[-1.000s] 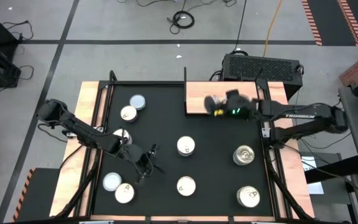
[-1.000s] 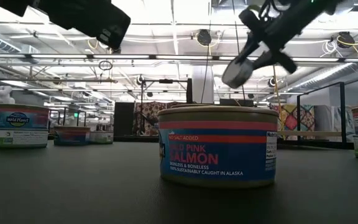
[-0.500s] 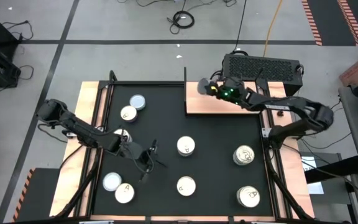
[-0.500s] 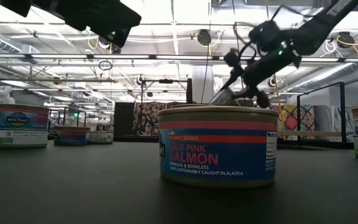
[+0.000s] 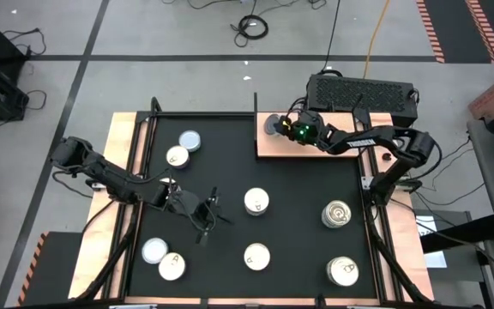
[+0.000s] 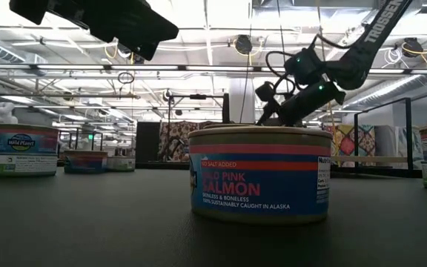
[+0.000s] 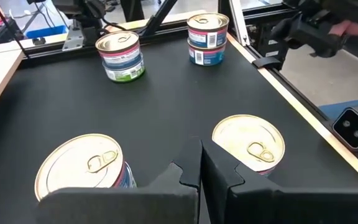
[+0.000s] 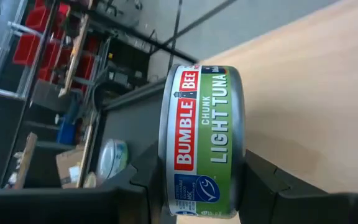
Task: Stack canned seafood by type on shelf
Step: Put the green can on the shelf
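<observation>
Over shelf (image 5: 316, 146), right gripper (image 8: 191, 180) clamps tuna tin (image 8: 204, 143).

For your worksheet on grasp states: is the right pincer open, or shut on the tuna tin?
Shut on it. In the right wrist view, the Bumble Bee tuna tin sits clamped between both dark fingers of the right pincer, above the wooden shelf.

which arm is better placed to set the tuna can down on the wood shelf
The right. Its end effector is shut on the tuna can and is over the far left corner of the wooden shelf. The left end effector is shut and empty over the black mat, among loose cans.
</observation>
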`<state>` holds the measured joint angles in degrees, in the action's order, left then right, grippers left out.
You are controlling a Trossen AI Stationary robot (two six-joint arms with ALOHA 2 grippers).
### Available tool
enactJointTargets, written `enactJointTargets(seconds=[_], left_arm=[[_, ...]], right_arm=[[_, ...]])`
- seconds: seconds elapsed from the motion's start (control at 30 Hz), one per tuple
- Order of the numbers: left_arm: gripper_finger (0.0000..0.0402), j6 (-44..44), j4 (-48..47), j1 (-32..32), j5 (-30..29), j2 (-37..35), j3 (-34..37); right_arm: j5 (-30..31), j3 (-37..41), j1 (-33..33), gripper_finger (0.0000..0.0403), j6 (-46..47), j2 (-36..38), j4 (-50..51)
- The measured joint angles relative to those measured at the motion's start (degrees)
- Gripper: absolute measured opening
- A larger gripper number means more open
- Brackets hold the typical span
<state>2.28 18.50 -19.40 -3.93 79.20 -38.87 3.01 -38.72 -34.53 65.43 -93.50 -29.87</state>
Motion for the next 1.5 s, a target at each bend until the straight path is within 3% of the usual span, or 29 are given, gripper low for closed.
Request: enactJointTargets(seconds=[0.17, 0.57, 0.83, 1.27, 1.5], left_arm=[[0.0006, -0.02, -0.09, 0.0, 0.02, 0.0, 0.0], [0.0006, -0.04, -0.17, 0.0, 0.26, 0.02, 0.0], [0.0006, -0.07, -0.99, 0.0, 0.26, 0.02, 0.0], [0.0006, -0.22, -1.03, 0.0, 0.25, 0.02, -0.02], [0.0006, -0.22, -1.05, 0.0, 0.26, 0.02, -0.02]], right_arm=[[1.43, -0.04, -0.34, 0.0145, 0.08, -0.98, -1.29], [0.93, 0.0, -0.09, 0.0212, -1.15, -0.98, -1.07], [-0.4, 0.0, 0.55, 0.023, -5.01, -0.74, -0.6], [-0.5, -0.49, 0.99, 0.023, -10.99, -0.5, 8.68], [-0.15, -7.14, 0.94, 0.0231, -16.53, -0.67, 23.81]])
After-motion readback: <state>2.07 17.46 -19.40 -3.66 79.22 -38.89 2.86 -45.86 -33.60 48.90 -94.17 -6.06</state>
